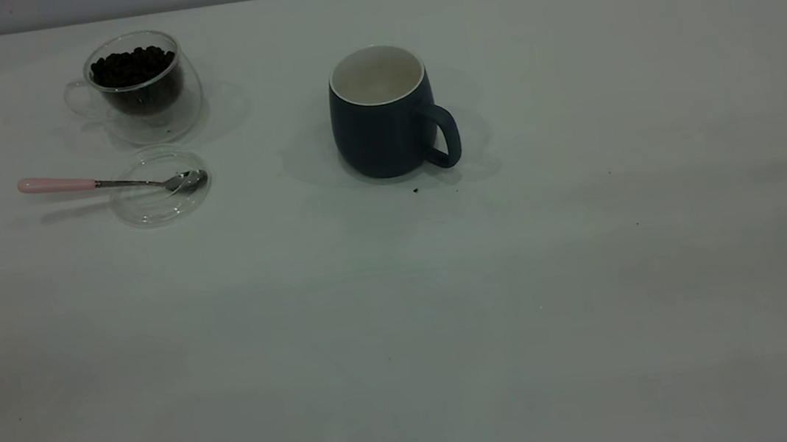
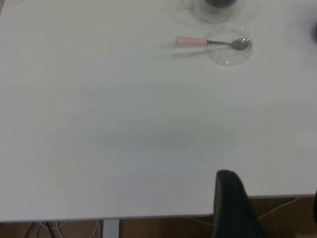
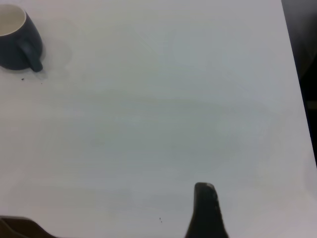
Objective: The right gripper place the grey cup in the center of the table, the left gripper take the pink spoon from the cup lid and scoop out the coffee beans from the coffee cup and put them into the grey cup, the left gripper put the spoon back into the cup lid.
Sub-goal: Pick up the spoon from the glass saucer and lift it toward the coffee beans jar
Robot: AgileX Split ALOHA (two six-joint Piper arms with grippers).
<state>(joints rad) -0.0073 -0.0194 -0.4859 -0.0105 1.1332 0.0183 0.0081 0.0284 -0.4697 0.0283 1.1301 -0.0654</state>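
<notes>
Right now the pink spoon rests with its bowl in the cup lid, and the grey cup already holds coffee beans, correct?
Not quite. The pink spoon does rest with its bowl in the cup lid, but the exterior view shows the grey cup with a bare white interior; the coffee beans are all in the coffee cup.

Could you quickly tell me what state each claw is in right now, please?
Left claw: part open, holds nothing, back at the table edge.
Right claw: mostly open, nothing in it.
</notes>
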